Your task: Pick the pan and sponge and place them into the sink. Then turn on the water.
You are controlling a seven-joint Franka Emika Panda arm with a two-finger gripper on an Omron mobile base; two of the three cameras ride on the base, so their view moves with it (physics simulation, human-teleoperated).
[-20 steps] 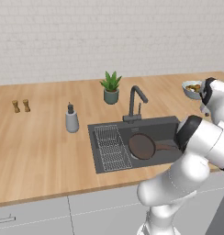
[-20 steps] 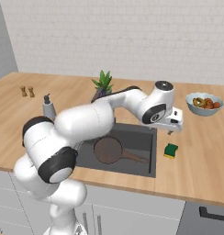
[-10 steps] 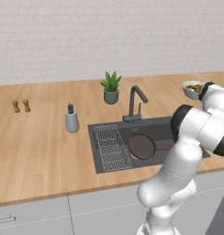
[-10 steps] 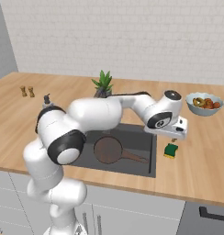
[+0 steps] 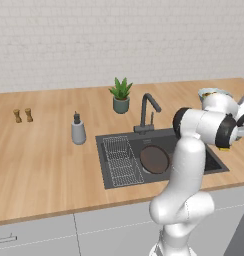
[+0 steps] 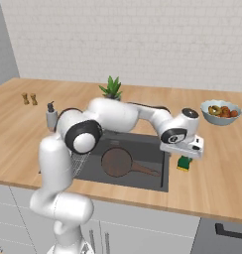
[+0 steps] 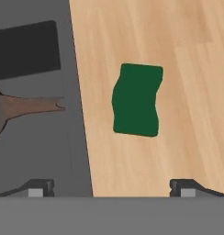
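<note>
The sponge [image 7: 136, 100] lies green side up on the wooden counter, just right of the sink [image 7: 36, 151]. My gripper [image 7: 111, 188] hangs open directly above it, with the sponge ahead of the gap between the fingertips [image 7: 187, 187]. From the right base view, the gripper [image 6: 181, 150] hovers a little over the sponge [image 6: 184, 163] without touching it. The dark pan [image 6: 117, 162] rests inside the sink [image 6: 162, 184], its handle [image 7: 31, 105] pointing towards the sponge. The faucet [image 5: 146, 107] stands behind the basin, and no stream falls from it.
A fruit bowl [image 6: 220, 111] sits on the counter behind the sponge. A potted plant [image 5: 121, 95], a soap bottle [image 5: 78, 130] and two small shakers [image 5: 22, 115] stand further left. A wire rack [image 5: 122, 160] fills the sink's left part.
The arm has stretched further over the sink's right edge and the open gripper has come down closer to the sponge. Pan and sponge have stayed put.
</note>
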